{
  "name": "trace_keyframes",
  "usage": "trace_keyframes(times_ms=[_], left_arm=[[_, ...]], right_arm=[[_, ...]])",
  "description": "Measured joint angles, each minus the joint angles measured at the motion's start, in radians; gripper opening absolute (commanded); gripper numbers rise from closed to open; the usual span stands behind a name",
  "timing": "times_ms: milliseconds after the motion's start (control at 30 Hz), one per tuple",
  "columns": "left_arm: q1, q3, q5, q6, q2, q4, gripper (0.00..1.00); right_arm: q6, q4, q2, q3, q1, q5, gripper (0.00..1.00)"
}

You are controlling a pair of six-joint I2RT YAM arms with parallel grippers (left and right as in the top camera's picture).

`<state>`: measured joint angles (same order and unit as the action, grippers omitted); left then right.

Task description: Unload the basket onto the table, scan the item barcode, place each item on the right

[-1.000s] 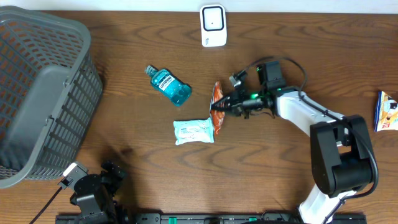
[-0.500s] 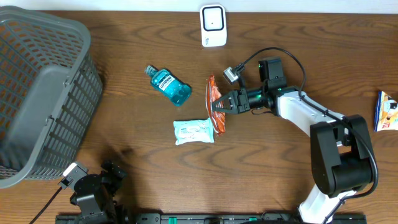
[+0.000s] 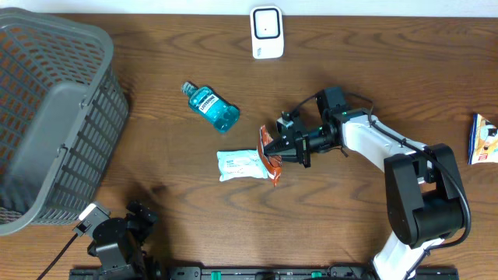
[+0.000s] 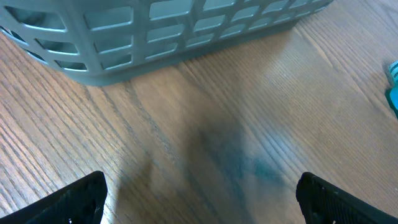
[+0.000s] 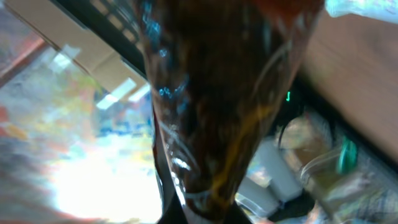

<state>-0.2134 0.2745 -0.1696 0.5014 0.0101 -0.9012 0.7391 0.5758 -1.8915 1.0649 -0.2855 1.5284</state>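
Right gripper (image 3: 274, 146): pressed shut on the snack packet (image 3: 270, 159), pinching one end of it.
Packet's place: well in front of the scanner (image 3: 266, 31), almost straight out from it.
Just changed: a second ago the packet sat closer to the scanner; since then the arm has turned it over and drawn it back.
Meaning: probably a hunt for the barcode face. The packet is in hand but not yet shown to the scanner, so the scan is still to come.
Left gripper (image 4: 200, 186): spread wide, holding nothing, farthest out from the scanner and to its left.
Wipes pack (image 3: 242, 164): a shade farther from the scanner than the packet and left of it. The packet overlaps its end from above; whether they touch I cannot tell.
Mouthwash bottle (image 3: 212, 106): nearer the scanner, to its left.
Basket (image 3: 54, 117): far off the scanner's left.
Small box (image 3: 484, 138): far off the scanner's right.
Way in: only bare tabletop (image 3: 327, 70) shows between packet and scanner; the bottle lies off to one side of that line.
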Motion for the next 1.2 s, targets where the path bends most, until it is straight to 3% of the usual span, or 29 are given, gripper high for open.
trace_keyframes(times_ms=[200,367,733,933,1200], left_arm=[[0.000,0.000,0.000,0.000,0.000,0.000,0.98],[0.000,0.000,0.000,0.000,0.000,0.000,0.98],[0.000,0.000,0.000,0.000,0.000,0.000,0.98],[0.000,0.000,0.000,0.000,0.000,0.000,0.98],[0.000,0.000,0.000,0.000,0.000,0.000,0.98]], right_arm=[[0.064,0.196,0.000,0.000,0.000,0.002,0.01],[0.029,0.354,0.000,0.000,0.000,0.002,0.01],[-0.417,0.830,0.000,0.000,0.005,0.004,0.01],[-0.567,0.898,0.000,0.000,0.005,0.005,0.01],[-0.630,0.925,0.000,0.000,0.005,0.005,0.01]])
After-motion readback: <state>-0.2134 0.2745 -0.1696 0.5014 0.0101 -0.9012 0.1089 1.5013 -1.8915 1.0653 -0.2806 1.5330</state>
